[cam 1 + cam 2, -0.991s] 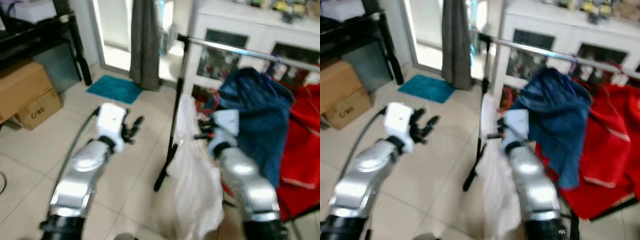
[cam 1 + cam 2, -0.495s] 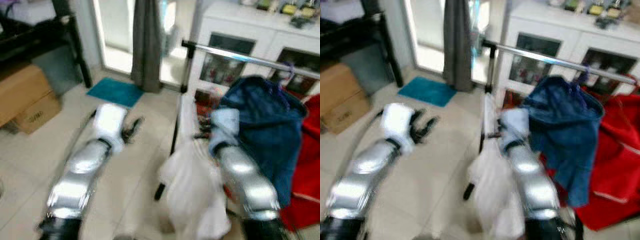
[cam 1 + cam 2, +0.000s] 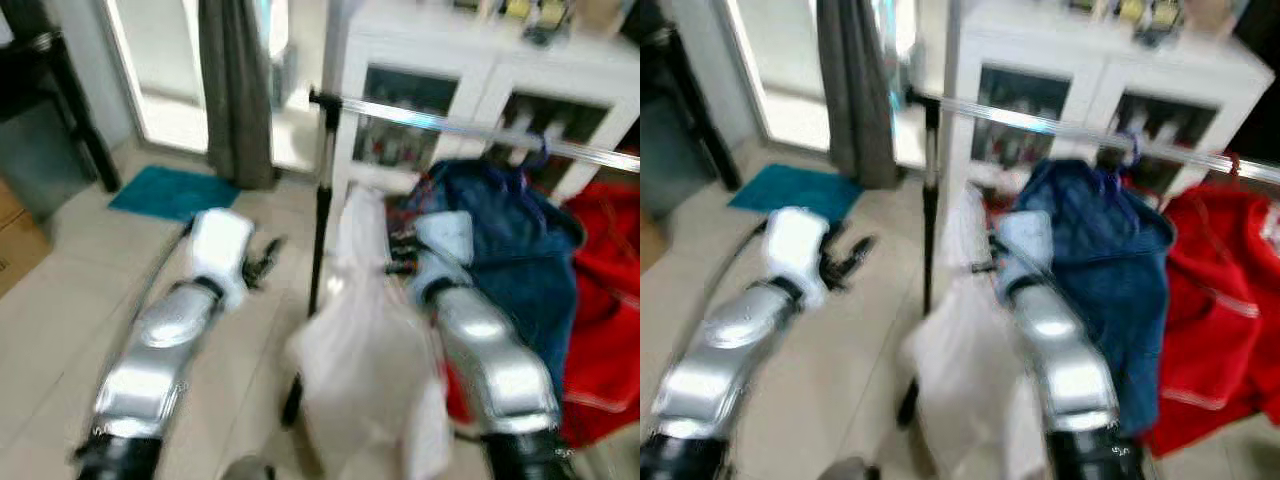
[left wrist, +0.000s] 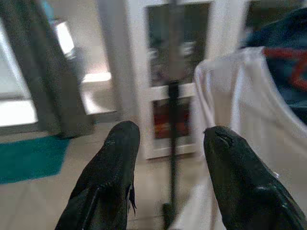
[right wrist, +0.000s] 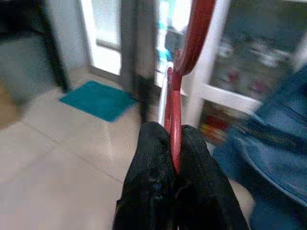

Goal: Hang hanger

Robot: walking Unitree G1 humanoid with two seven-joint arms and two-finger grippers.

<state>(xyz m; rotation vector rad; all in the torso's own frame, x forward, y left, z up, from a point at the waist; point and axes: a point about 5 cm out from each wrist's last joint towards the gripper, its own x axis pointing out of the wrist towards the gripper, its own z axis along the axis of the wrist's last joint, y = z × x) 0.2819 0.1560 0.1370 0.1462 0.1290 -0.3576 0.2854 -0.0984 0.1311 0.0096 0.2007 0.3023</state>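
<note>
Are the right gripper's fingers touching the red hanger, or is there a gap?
Touching. In the right wrist view the right gripper is shut on the red hanger: both black fingers press against its red wire.

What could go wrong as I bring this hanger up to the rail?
The right end effector pinches only the thin red hanger below its hook, so it may twist or slip. The white garment hangs low and could snag the rack's black post. The blue jacket and red garment already crowd the rail.
</note>
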